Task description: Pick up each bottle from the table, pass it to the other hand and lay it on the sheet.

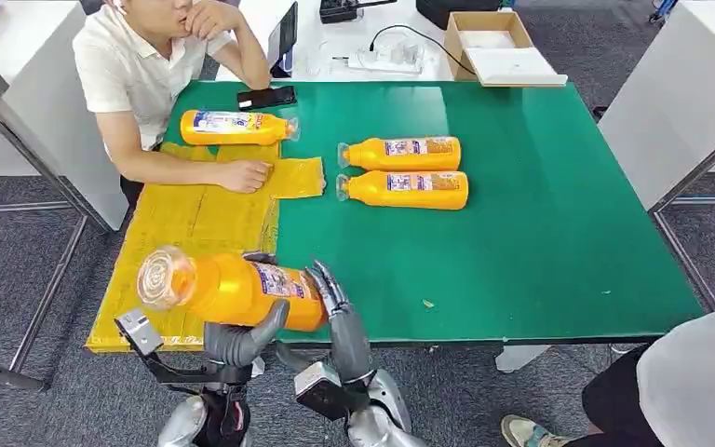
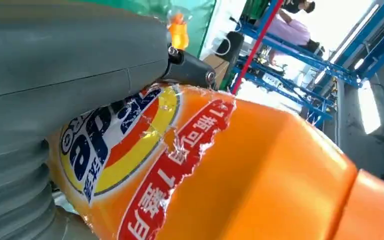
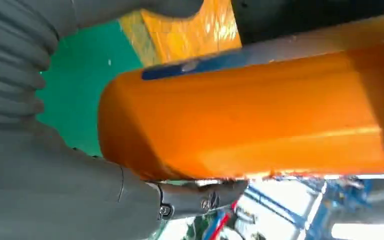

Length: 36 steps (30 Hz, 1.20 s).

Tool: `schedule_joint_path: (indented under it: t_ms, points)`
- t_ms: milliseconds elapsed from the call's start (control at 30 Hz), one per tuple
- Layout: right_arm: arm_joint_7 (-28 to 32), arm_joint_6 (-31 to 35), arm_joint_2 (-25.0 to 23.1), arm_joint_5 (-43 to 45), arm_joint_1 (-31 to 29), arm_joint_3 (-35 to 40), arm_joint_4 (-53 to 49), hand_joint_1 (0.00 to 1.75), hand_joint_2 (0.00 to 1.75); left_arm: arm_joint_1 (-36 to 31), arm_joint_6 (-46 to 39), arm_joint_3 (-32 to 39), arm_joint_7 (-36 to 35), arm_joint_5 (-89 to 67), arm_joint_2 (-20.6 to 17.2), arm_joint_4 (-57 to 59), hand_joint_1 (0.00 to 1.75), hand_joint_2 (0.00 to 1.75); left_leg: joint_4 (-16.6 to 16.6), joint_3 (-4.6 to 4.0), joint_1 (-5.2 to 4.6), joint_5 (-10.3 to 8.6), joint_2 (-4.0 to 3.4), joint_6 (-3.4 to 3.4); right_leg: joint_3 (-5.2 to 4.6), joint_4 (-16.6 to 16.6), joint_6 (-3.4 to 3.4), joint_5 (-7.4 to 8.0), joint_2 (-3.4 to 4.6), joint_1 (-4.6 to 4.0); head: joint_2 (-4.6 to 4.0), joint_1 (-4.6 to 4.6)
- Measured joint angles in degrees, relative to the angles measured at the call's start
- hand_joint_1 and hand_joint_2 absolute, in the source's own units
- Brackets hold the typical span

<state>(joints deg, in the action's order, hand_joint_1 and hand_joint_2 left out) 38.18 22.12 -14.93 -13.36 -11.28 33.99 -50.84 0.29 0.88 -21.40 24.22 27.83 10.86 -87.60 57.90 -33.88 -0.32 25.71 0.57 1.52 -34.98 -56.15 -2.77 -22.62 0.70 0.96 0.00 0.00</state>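
An orange bottle [image 1: 233,289] [image 2: 260,170] [image 3: 260,115] hangs on its side above the table's near left corner, cap end to the left. My left hand [image 1: 237,340] [image 2: 55,75] grips its middle from below, thumb over the front. My right hand [image 1: 340,321] [image 3: 45,175] is at the bottle's base end with its fingers stretched straight up beside it; a thin gap shows between its thumb and the bottle. The yellow sheet [image 1: 195,219] lies under and beyond the held bottle. One bottle [image 1: 235,128] lies on the sheet's far end. Two more bottles [image 1: 402,153] [image 1: 405,189] lie side by side on the green mat.
A seated person rests a hand [image 1: 242,174] on the sheet, near the far bottle. A black phone [image 1: 266,97] lies at the mat's far edge, and a cardboard box [image 1: 493,47] stands behind it. Another person [image 1: 689,382] stands at the near right corner.
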Motion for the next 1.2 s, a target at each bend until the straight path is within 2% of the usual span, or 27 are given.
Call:
schedule_joint_path:
  t_ms: [367,500,767,933,1033,1200]
  points:
    - [0.0,-5.1,1.1,2.8,2.0,-0.1,0.2,0.00,0.00,0.3,-4.5,2.7,-1.6,-7.2,-1.2,-0.9,1.75,1.75,0.0,0.01,0.00,0.00,0.00,0.00,0.00,0.0,0.00,0.00,0.00,0.00,-0.02,0.00]
    - [0.0,-2.7,2.1,5.0,4.7,-2.6,-1.7,0.00,0.00,-0.5,-12.8,5.8,-4.9,-16.1,-3.2,-0.1,1.75,1.75,0.0,0.00,0.01,0.00,0.00,0.00,-0.02,0.0,0.01,0.00,0.00,-0.01,0.00,0.00]
    - [-0.1,2.0,4.0,6.4,12.6,-9.7,-9.7,0.00,0.00,-2.0,-24.5,12.6,-4.7,-44.0,-8.0,2.8,1.75,1.75,0.0,-0.03,0.01,0.00,0.00,-0.01,-0.04,0.0,0.02,-0.02,0.00,0.00,0.00,0.00]
    - [-0.2,2.1,3.9,7.0,14.3,-12.8,-12.0,0.00,0.00,-2.9,-25.7,15.0,-5.3,-47.7,-9.2,4.5,1.75,1.75,0.0,-0.02,0.00,0.00,-0.01,0.00,-0.03,0.0,0.02,-0.02,0.00,0.01,0.00,0.00]
    - [-0.2,1.3,3.7,7.9,14.7,-13.9,-12.5,0.00,0.00,-4.4,-25.5,15.2,-8.4,-53.4,-10.0,6.6,1.75,1.75,0.0,-0.01,0.00,-0.02,0.03,0.00,-0.02,0.0,0.02,-0.01,-0.01,0.00,0.00,0.02]
    - [-0.3,-2.4,2.8,8.7,14.6,-14.3,-12.4,0.00,0.00,-11.3,-25.5,13.7,-14.3,-70.7,-11.3,17.6,1.75,1.75,0.0,0.01,0.01,-0.05,0.02,-0.02,0.01,0.0,0.02,0.01,-0.01,0.00,0.00,0.02]
